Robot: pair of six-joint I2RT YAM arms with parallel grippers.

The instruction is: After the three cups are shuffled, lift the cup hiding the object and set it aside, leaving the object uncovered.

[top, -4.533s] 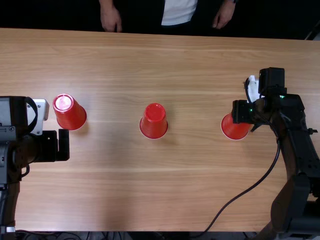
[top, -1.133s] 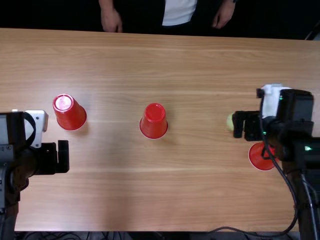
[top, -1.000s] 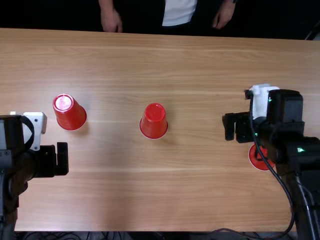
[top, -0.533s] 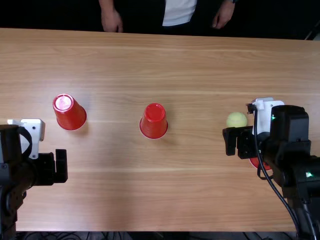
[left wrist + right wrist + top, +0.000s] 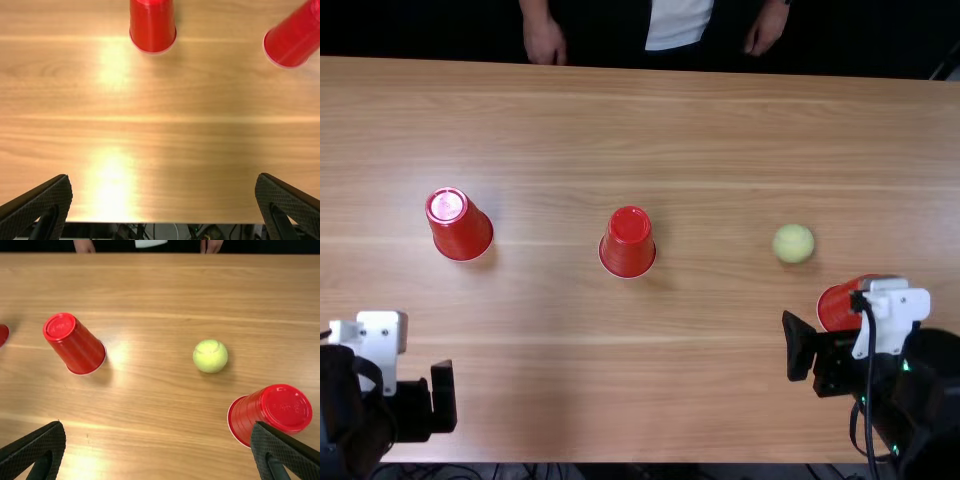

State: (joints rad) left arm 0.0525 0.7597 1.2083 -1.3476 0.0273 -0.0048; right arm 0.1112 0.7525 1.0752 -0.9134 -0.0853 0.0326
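While the left tool and right tool gape wide, both empty, the ball lies uncovered.

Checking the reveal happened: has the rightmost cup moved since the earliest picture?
Yes. The rightmost cup stands nearer the table's near edge and farther right of the middle cup, leaving the ball uncovered.
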